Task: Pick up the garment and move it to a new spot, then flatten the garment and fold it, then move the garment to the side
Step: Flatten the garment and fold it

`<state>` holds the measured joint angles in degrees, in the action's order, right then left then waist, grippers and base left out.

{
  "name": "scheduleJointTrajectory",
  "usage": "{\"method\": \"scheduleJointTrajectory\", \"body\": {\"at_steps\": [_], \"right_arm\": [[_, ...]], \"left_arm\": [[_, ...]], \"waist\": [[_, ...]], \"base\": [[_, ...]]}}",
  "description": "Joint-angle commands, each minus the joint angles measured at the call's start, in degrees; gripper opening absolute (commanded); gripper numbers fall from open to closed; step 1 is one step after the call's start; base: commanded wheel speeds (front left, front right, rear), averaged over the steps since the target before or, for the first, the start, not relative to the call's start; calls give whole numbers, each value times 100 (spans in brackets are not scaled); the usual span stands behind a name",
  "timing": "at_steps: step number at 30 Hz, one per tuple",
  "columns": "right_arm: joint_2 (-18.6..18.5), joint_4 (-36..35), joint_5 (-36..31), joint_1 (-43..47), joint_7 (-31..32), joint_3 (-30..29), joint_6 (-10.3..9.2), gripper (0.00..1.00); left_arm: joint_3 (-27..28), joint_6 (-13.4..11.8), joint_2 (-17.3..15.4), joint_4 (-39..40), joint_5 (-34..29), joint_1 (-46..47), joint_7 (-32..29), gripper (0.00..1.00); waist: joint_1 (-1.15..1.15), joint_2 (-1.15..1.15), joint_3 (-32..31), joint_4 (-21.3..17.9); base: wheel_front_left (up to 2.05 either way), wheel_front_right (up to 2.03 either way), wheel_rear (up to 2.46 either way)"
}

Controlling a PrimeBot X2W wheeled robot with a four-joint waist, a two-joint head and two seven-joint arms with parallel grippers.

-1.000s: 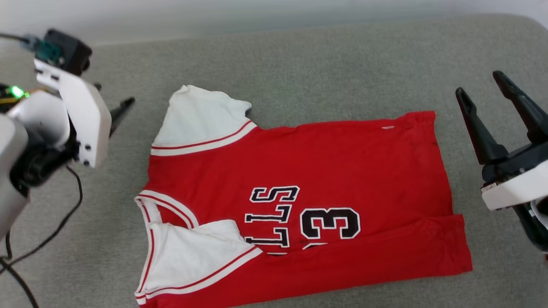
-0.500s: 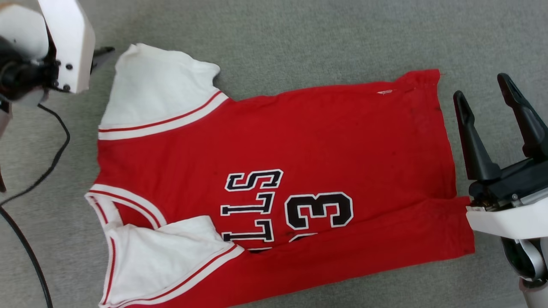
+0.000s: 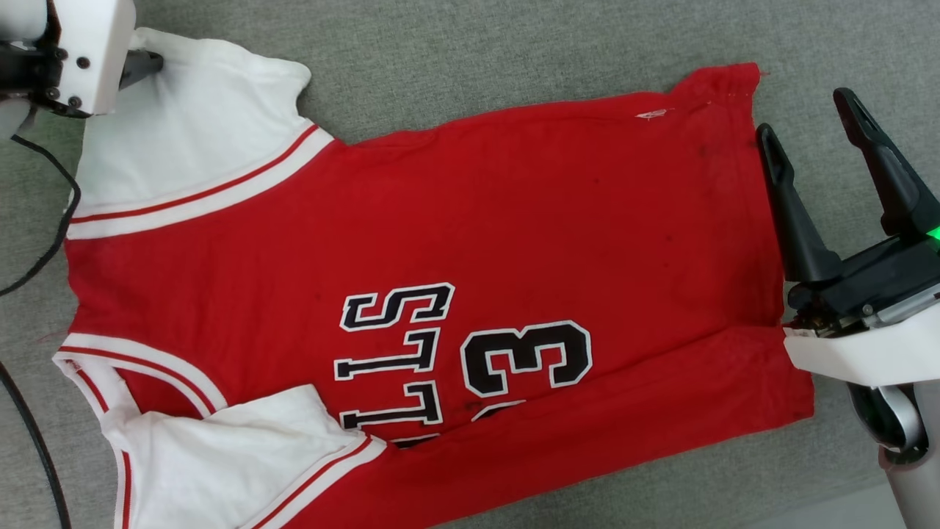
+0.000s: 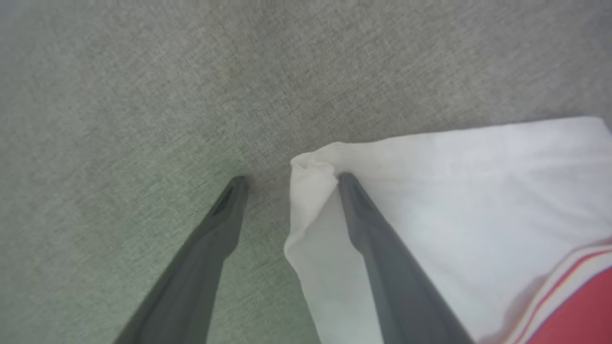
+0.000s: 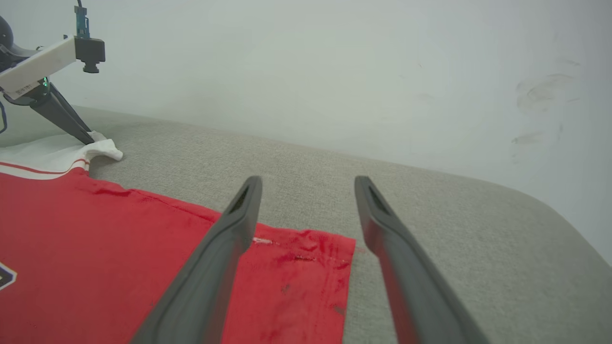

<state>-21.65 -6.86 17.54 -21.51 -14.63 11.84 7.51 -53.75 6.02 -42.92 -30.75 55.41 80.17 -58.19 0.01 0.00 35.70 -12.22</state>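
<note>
The shirt (image 3: 470, 242) lay flat on the grey cushion (image 3: 514, 44). Its long axis ran across the head view, with the collar toward our left and the hem (image 3: 764, 242) toward our right. The near long edge seemed already folded over the letters.

The left gripper (image 4: 291, 179) stood wide open at the far sleeve (image 4: 454, 191). One finger pressed on the white corner and the other stood on the bare cushion just beside it, so the sleeve edge lay between the jaws. It held nothing. The right gripper (image 3: 803, 114) was open and empty too, near the far corner of the hem. We judged that each arm was the nearer one for its own far corner, and that the coming grasp depended on this corner edge staying between the fingers.

The left wrist view showed the small wrinkle at the fingertip, which the head view hid behind the white wrist. The right wrist view showed the hem corner between its fingers, but we could not tell the height above the cloth.
</note>
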Motion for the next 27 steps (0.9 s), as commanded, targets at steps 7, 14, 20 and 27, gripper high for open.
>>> {"method": "scheduleJointTrajectory", "body": {"at_steps": [7,14,20,27], "right_arm": [[-144,165,-55,-318,-30,-146,-4,100],[-1112,588,340,-1056,1629,94,-4,100],[-1884,811,1149,-1604,3345,766,-4,100],[-2629,980,2400,-2537,5687,1910,-4,100]], "left_arm": [[-208,99,75,-198,26,-185,169,0],[-321,136,227,70,224,-221,756,0],[-561,136,192,480,365,-343,971,0],[-818,137,200,1020,517,-442,1236,0]], "waist": [[-1,0,-148,63],[-1,0,-750,390],[-1,0,-1004,610],[-1,0,-1093,893]], "base": [[0,0,0],[0,0,0],[0,0,0],[0,0,0]]}}
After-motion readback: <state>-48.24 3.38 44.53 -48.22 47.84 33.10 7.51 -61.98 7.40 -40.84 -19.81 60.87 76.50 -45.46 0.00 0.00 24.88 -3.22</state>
